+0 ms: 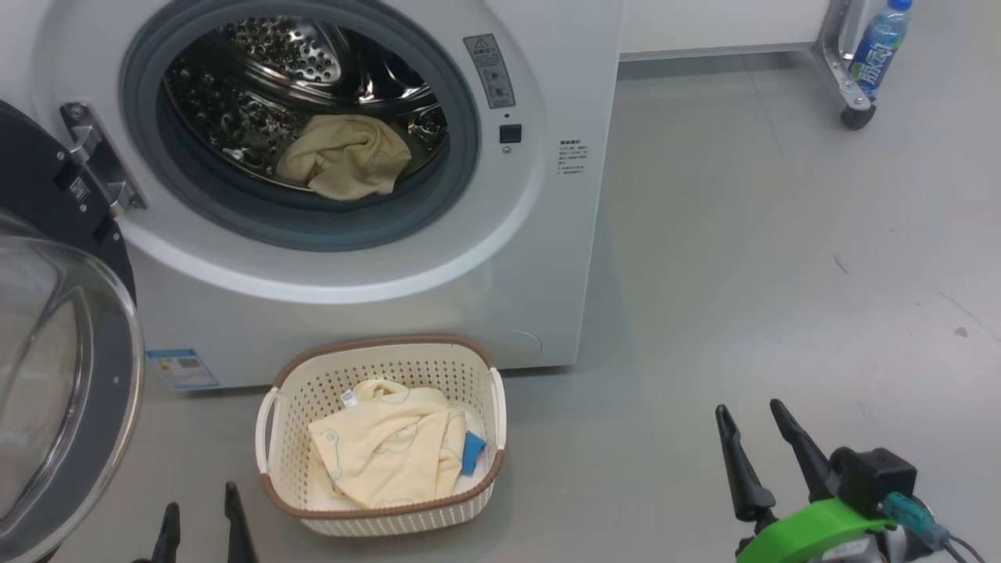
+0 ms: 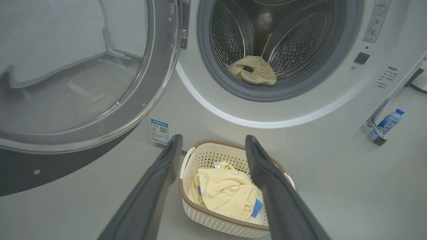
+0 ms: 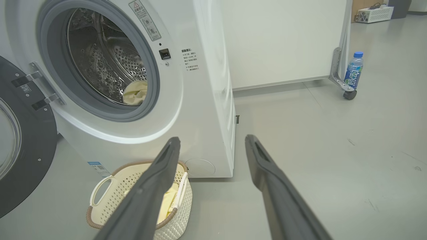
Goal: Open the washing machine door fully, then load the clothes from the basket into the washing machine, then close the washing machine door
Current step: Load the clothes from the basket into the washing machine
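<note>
The washing machine (image 1: 500, 258) stands with its door (image 1: 55, 375) swung wide to the left. One pale-yellow garment (image 1: 344, 156) lies in the steel drum (image 2: 273, 36). More yellow clothes (image 1: 391, 450) with a blue patch rest in the cream basket (image 1: 383, 367) on the floor before the machine. My left gripper (image 1: 199, 516) is open at the lower left, just left of the basket; in its wrist view its fingers (image 2: 156, 186) frame the basket (image 2: 213, 213). My right gripper (image 1: 755, 434) is open and empty, well right of the basket (image 3: 110, 190).
A water bottle (image 1: 880, 47) stands beside a wheeled metal frame leg (image 1: 844, 70) at the far right. Grey floor (image 1: 743, 274) spreads right of the machine. A white panel (image 3: 283, 43) closes the back.
</note>
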